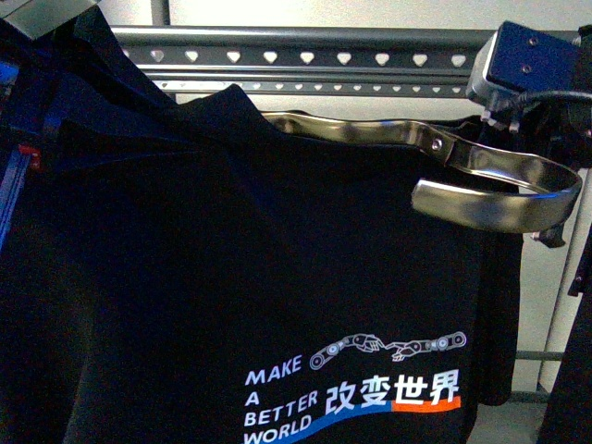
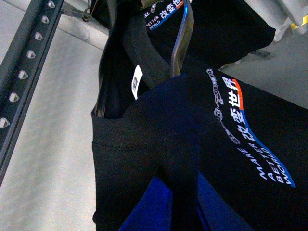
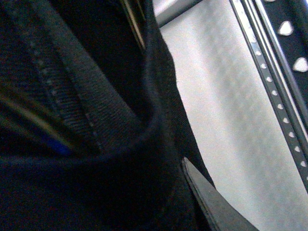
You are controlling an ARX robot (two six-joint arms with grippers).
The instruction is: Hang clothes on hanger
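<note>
The clothes, a black T-shirt [image 1: 231, 277] with white lettering, a blue swoosh and an orange bar, fills most of the front view. The hanger's grey rail [image 1: 305, 57] with heart-shaped holes runs behind the shirt's top edge. It also shows in the left wrist view [image 2: 29, 62] and the right wrist view [image 3: 284, 29]. My left gripper [image 2: 175, 207] is shut on a fold of the shirt [image 2: 144, 159] between blue fingers [image 2: 144, 211]. My right gripper [image 3: 173, 202] is shut on a stitched edge of the shirt [image 3: 72, 110]; one grey finger [image 3: 211, 207] shows. Its blue body [image 1: 527, 60] is by the rail.
A shiny brass-coloured coat hanger [image 1: 499, 190] sticks out of the shirt's neck to the right, below the rail. A second print of the same kind [image 2: 163, 14] shows further off in the left wrist view. Grey rack bars [image 1: 541, 356] stand at the right.
</note>
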